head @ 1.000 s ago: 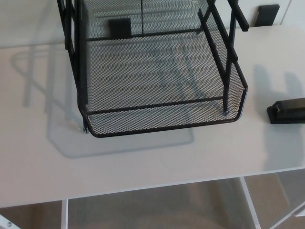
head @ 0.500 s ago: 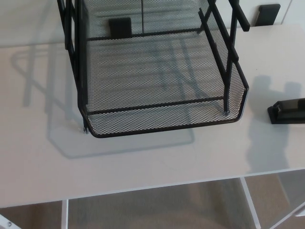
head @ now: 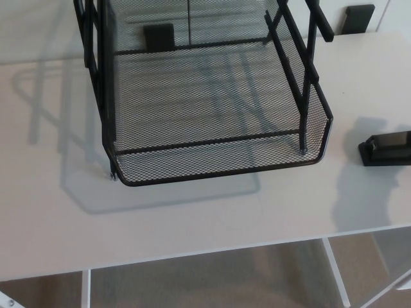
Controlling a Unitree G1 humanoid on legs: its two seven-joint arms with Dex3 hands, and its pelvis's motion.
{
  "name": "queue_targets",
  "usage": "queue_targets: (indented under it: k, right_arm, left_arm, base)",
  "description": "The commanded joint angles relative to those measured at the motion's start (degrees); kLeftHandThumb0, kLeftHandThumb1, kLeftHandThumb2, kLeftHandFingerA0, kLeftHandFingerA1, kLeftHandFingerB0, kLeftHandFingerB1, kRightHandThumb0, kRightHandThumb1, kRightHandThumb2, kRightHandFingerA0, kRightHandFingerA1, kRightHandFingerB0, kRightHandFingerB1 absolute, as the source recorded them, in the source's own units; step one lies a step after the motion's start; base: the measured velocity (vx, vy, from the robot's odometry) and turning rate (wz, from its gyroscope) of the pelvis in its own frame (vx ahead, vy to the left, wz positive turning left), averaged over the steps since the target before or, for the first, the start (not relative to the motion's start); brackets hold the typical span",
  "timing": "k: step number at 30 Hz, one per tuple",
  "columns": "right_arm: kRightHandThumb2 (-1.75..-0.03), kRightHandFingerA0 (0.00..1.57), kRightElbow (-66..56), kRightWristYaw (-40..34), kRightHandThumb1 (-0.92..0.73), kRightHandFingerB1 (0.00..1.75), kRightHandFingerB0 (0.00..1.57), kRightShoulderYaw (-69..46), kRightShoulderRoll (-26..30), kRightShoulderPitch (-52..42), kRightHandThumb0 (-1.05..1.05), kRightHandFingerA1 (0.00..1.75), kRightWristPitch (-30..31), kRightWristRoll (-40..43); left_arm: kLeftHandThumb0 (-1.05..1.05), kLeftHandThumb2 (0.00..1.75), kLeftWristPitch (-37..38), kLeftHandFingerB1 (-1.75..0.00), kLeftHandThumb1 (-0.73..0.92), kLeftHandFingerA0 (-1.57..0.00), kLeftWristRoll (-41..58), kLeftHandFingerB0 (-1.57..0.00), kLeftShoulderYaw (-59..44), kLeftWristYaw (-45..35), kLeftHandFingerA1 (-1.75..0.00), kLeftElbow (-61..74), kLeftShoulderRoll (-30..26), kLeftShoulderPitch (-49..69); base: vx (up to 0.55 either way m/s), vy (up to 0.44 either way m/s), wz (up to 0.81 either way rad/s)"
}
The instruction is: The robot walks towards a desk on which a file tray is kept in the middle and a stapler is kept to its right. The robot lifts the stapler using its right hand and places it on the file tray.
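Note:
A black wire-mesh file tray (head: 218,168) stands in the middle of the white desk (head: 192,218), its bottom shelf bare. The black stapler (head: 385,149) lies flat on the desk to the tray's right, partly cut off by the picture's right edge. A soft shadow falls on the desk around and below the stapler. Neither of my hands shows in the head view.
Two black blocks sit at the desk's far edge, one behind the tray mesh (head: 158,35) and one at the back right (head: 358,17). The desk's front edge (head: 192,253) runs across the lower picture, with white frame legs and beige floor beneath.
The shadow beside the stapler has moved a little. The view has shifted very slightly; tray and stapler lie where they were.

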State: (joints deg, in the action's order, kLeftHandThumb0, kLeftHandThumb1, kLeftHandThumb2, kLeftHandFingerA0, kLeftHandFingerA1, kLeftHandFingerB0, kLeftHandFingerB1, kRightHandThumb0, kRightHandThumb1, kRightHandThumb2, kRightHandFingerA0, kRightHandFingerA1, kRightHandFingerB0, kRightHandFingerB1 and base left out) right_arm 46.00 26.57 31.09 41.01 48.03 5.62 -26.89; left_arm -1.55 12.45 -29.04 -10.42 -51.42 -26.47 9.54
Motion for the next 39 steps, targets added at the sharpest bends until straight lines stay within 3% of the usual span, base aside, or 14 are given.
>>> queue_targets:
  k: [1, 2, 4, 5, 6, 7, 11, 21, 31, 35, 36, 37, 38, 39]
  right_arm:
    - [-0.82, 0.17, 1.47, -1.75, -0.45, 0.39, 0.07, 1.26, -0.89, -0.9, -0.69, 0.54, -4.54, -4.26]
    - [-0.81, 0.18, 0.73, -2.8, -0.44, 0.39, 0.1, 0.96, -1.22, -1.59, -0.68, 0.52, -4.45, -4.32]
    - [-0.79, 0.17, 0.43, -2.62, -0.43, 0.39, 0.11, 0.07, -1.38, -1.94, -0.66, 0.51, -4.28, -3.97]
    - [-0.78, 0.15, 0.66, -2.7, -0.43, 0.4, 0.12, -0.5, -2.13, -2.03, -0.65, 0.5, -3.64, -3.61]
    - [-0.58, 0.16, 0.55, -3.07, -0.55, 0.28, 0.19, -0.94, -2.6, -2.47, -0.58, 0.43, -3.79, -3.36]
    - [-0.57, 0.15, 0.94, -3.11, -0.56, 0.27, 0.19, -1.19, -2.93, -2.46, -0.56, 0.42, -4.14, -3.44]
    - [-0.58, 0.12, 1.74, -1.99, -0.56, 0.28, 0.19, -2.58, -3.48, -2.72, -0.53, 0.42, -4.5, -2.74]
    - [-0.56, 0.14, 1.85, -9.7, -0.52, 0.31, 0.29, -4.21, -2.56, -12.18, -0.36, 0.44, -10.88, -4.12]
    - [-0.57, 0.14, -1.03, -11.06, -0.56, 0.3, 0.27, -0.08, -2.31, -13.54, -0.41, 0.41, -11.77, -10.51]
    - [-0.58, 0.21, -0.14, -10.14, -0.57, 0.3, 0.28, 0.79, -2.97, -12.78, -0.4, 0.43, -11.86, -10.31]
    - [-0.58, 0.34, -0.77, -13.86, -0.57, 0.32, 0.34, 2.91, -2.32, -12.91, -0.43, 0.47, -13.99, -13.51]
    - [-0.57, 0.61, -1.3, -15.76, -0.56, 0.34, 0.41, 3.9, -1.92, -13.09, -0.43, 0.94, -14.36, -15.06]
    - [-0.58, 0.77, -2.19, -18.63, -0.57, 0.4, 0.52, 5.43, -1.23, -13.35, -0.41, 1.3, -14.92, -17.46]
    - [-0.58, 0.77, -2.46, -19.67, -0.57, 0.4, 0.52, 6.14, -0.9, -13.34, -0.41, 1.3, -15.43, -18.32]
  left_arm:
    - [-0.51, 0.6, 0.4, -0.59, 0.68, -0.66, 0.09, -0.49, 0.46, 0.43, -0.7, 0.79, -0.11, 0.25]
    - [-0.5, 0.95, 0.76, -0.63, 0.48, -0.61, 0.19, -0.38, 0.46, 0.1, -0.74, 0.05, -0.24, 0.08]
    - [-0.5, 0.96, 1.26, -0.63, 0.49, -0.61, 0.28, -0.39, 0.66, -0.23, -0.75, 0.06, -0.06, 0.01]
    - [-0.5, 0.61, 0.87, -0.59, 0.68, -0.64, 0.03, -0.48, 0.89, 0.31, -0.7, 0.11, -0.08, -0.11]
    - [-0.5, 0.6, 0.7, -0.58, 0.69, -0.64, -0.17, -0.47, 1.18, 0.28, -0.7, 0.25, -0.13, -0.05]
    - [-0.51, 0.61, 0.56, -0.58, 0.68, -0.63, -0.09, -0.44, 1.28, 0.22, -0.7, 0.7, -0.09, 0.18]
    - [-0.5, 0.6, 0.78, -0.58, 0.68, -0.66, -0.3, -0.47, 1.64, 0.61, -0.69, -0.51, -0.29, -0.32]
    - [-0.46, 0.6, -0.17, -0.59, 0.7, -0.67, -0.27, -0.49, 2.17, 0.94, -0.69, 0.09, -0.27, -0.19]
    - [-0.46, 0.6, -0.74, -0.58, 0.7, -0.68, -0.43, -0.47, 2.83, 0.92, -0.7, 1.82, -0.51, 0.08]
    - [-0.47, 0.6, -0.62, -0.58, 0.7, -0.67, -0.45, -0.47, 2.95, 0.85, -0.71, 1.8, -0.62, 0.35]
    - [-0.48, 0.61, 0.12, -0.59, 0.71, -0.68, -0.99, -0.51, 3.36, 0.84, -0.71, 0.94, -0.9, 0.23]
    - [-0.48, 0.61, 0.21, -0.59, 0.71, -0.68, -0.98, -0.52, 3.4, 0.87, -0.71, 0.7, -0.91, 0.1]
    - [-0.47, 0.61, 0.22, -0.57, 0.71, -0.66, -0.95, -0.49, 3.47, 0.79, -0.69, 0.26, -0.99, -0.19]
    - [-0.47, 0.61, 0.22, -0.57, 0.71, -0.66, -1.04, -0.49, 3.61, 0.64, -0.69, -0.09, -1.14, -0.37]
  base:
    - [0.0, 0.0, 0.0]
    - [0.0, 0.0, 0.0]
    - [0.0, 0.0, 0.0]
    - [0.0, 0.0, 0.0]
    - [0.0, 0.0, 0.0]
    - [0.0, 0.0, 0.0]
    - [0.0, 0.0, 0.0]
    - [0.0, 0.0, 0.0]
    - [0.0, 0.0, 0.0]
    - [0.0, 0.0, 0.0]
    - [0.0, 0.0, 0.0]
    - [0.0, 0.0, 0.0]
    - [0.0, 0.0, 0.0]
    - [0.0, 0.0, 0.0]
